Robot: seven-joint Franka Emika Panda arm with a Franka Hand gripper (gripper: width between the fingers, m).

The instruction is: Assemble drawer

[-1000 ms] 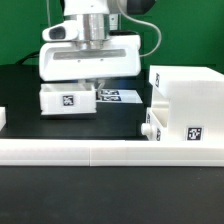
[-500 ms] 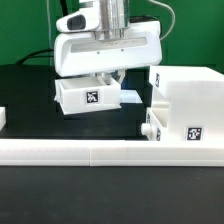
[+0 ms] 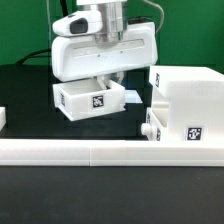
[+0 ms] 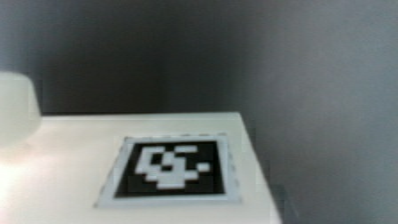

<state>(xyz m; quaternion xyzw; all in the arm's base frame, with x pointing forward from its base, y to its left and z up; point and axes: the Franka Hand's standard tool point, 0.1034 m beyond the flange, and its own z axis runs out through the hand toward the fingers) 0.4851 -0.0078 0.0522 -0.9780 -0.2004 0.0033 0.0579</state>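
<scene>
My gripper is shut on a small white tray and holds it tilted, lifted off the black table. The tray's tag faces the camera. In the wrist view I see a white surface with a tag; the fingers are out of that picture. The large boxy casing stands at the exterior view's right, apart from the held tray. A second small part with a tag sits low against the casing's left front.
A long low white rail runs across the front. A small white piece shows at the exterior view's left edge. Cables hang behind the arm in front of a green backdrop.
The gripper has risen with the small tray, lifting it off the table and shifting it slightly toward the exterior view's right; the tray now hangs tilted.
</scene>
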